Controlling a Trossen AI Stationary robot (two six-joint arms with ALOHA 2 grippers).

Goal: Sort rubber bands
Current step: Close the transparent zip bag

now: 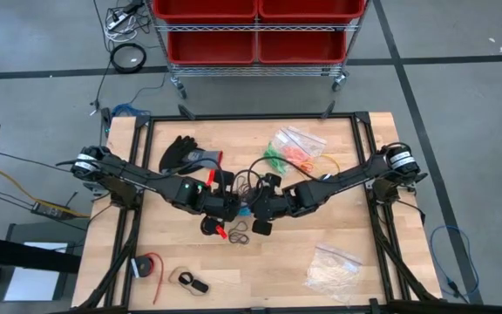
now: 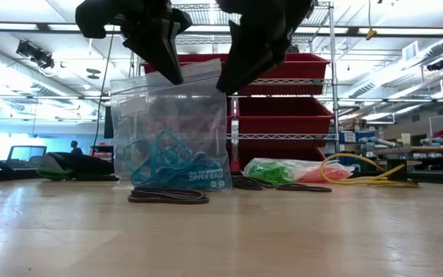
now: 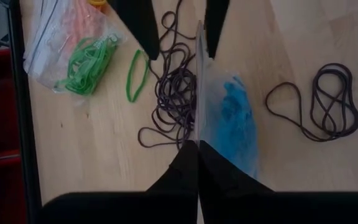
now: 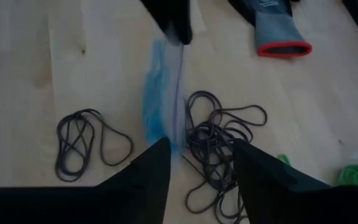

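A clear zipper bag (image 2: 171, 131) with blue rubber bands (image 3: 235, 118) in its bottom hangs upright at mid-table. My left gripper (image 3: 197, 146) is shut on its top edge. My right gripper (image 4: 197, 162) is open, one finger on each side of the same edge toward its right corner (image 2: 223, 71), without holding it. Loose black rubber bands lie in a tangle (image 3: 173, 93) beside the bag and in a smaller bunch (image 3: 328, 102) on its other side. One green band (image 3: 137, 74) lies flat farther off. My left gripper pinches the bag's top edge (image 3: 197, 134) between its two fingers, about midway along it (image 2: 179, 79). The fingers slant down from above and from the table's left. The bag hangs upright below them, its lower edge (image 2: 171, 187) down at the table top.
At the back of the table lie a black glove with a grey cuff (image 1: 186, 155), a bag of green and orange bands (image 1: 290, 150) and a yellow cable (image 2: 360, 173). A clear bag of whitish pieces (image 1: 331, 266) sits near right. A cart with red bins (image 1: 255, 30) stands beyond the far edge.
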